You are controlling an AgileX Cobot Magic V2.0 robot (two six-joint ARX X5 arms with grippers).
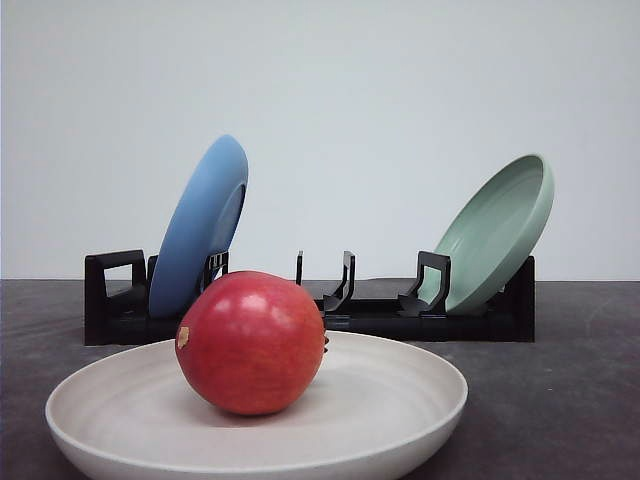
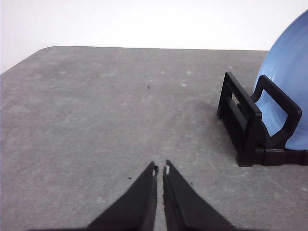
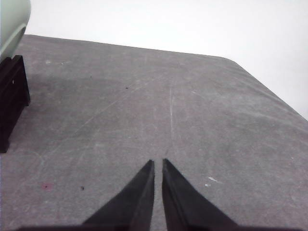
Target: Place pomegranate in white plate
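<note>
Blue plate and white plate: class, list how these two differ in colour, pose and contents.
The blue plate is blue; the white plate is off-white. The blue plate leans on edge in the black rack; the white plate lies flat on the table. The blue plate is empty; the white plate holds the pomegranate. Both are round.

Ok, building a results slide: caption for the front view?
Pomegranate resting in the white plate, blue plate and green plate leaning in the black rack behind.

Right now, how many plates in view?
3. White plate at the front, holding the pomegranate. Blue plate leaning at the rack's left end, pale green plate at its right end.
</note>
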